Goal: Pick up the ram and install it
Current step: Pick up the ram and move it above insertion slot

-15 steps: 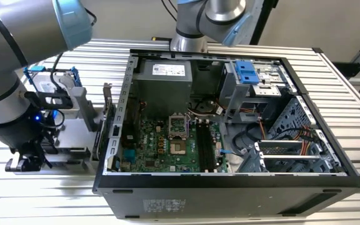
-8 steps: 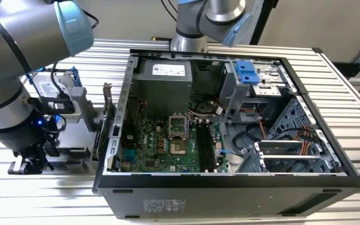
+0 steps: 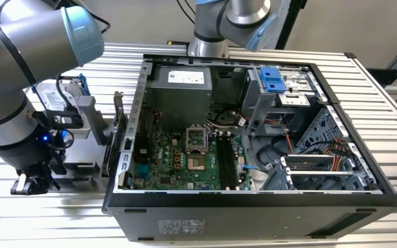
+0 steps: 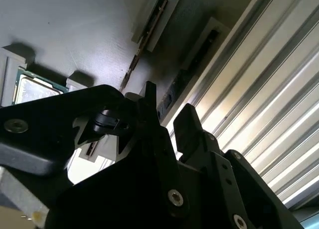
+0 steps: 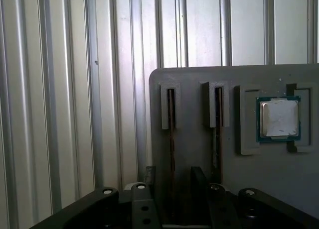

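Observation:
Two ram sticks stand on edge in slots of a grey holder plate (image 5: 279,179) (image 4: 75,30). My gripper (image 5: 173,176) (image 4: 167,112) is open and straddles the ram (image 5: 172,134) (image 4: 199,52) that is farther from the square silver chip (image 5: 279,118). One finger sits on each side of it, with gaps showing. The other ram stick (image 5: 218,124) (image 4: 144,37) lies outside the fingers. In the exterior view my gripper (image 3: 29,185) hangs low at the exterior view's left, beside the open computer case (image 3: 254,201). The black memory slots (image 3: 226,160) lie on the motherboard inside.
The holder plate rests on a ribbed aluminium table (image 5: 60,89). In the case sit a power supply (image 3: 181,90), a processor socket (image 3: 196,142), a blue drive bracket (image 3: 273,78) and loose cables (image 3: 281,150). A second arm's base (image 3: 209,31) stands behind the case.

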`<state>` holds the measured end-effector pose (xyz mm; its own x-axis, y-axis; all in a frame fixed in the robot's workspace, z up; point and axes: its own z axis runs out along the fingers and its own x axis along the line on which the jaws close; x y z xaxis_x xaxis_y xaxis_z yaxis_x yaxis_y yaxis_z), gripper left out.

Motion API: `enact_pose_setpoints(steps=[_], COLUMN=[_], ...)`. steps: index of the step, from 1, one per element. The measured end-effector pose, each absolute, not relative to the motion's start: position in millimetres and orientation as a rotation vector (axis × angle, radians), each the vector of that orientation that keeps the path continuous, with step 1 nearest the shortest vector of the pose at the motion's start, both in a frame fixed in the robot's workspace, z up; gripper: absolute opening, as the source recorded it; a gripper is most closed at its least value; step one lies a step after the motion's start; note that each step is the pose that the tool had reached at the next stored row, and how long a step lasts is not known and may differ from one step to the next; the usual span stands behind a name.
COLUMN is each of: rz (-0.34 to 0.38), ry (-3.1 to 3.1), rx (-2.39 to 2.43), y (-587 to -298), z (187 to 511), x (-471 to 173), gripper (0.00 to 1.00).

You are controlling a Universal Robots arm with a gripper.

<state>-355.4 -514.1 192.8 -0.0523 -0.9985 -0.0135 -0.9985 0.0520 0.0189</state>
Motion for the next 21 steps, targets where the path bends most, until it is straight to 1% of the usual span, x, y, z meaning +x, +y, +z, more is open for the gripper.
enact_pose_setpoints(steps=[10, 14, 21], rz=[-0.036, -0.056, -0.056], ry=[-2.276, -2.285, -2.276], rx=[2.160, 2.169, 2.177], y=[-514.1, -514.0, -514.1], z=[192.6, 192.9, 195.2], x=[-355.4, -355.4, -355.4], gripper=[1.00, 1.00, 1.00])
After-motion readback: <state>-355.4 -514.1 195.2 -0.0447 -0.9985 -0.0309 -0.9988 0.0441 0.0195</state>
